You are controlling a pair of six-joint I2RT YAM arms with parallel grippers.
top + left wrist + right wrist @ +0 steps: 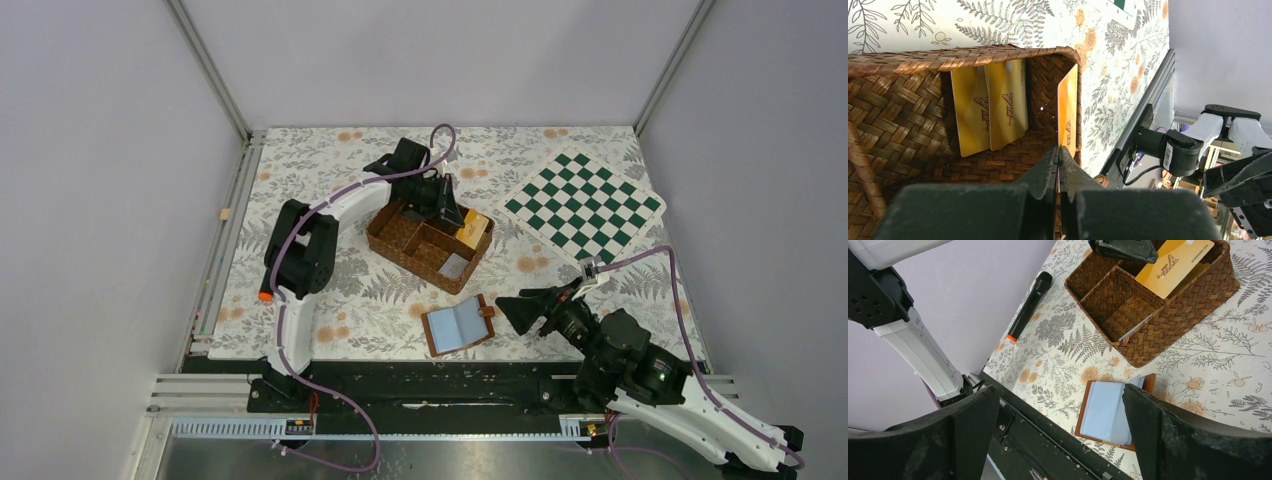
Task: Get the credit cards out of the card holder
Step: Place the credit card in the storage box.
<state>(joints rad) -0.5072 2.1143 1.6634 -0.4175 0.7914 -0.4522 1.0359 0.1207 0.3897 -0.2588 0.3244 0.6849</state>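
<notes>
The card holder [458, 325] lies open on the mat near the front edge, blue-grey pockets up; the right wrist view shows it [1105, 412] with no card visible in it. My left gripper [445, 200] is over the woven basket [425, 245], shut on the edge of a yellow credit card [1068, 110] that stands upright in the right end compartment. Two more yellow cards [990, 107] lean against that compartment's far wall. My right gripper [508, 305] is open and empty, just right of the card holder.
A green-and-white chessboard mat [583, 205] lies at the back right. A black microphone with an orange end [1028, 305] lies left of the basket. A pale flat item [1135, 327] sits in the basket's near compartment. The black rail [430, 375] runs along the table's front edge.
</notes>
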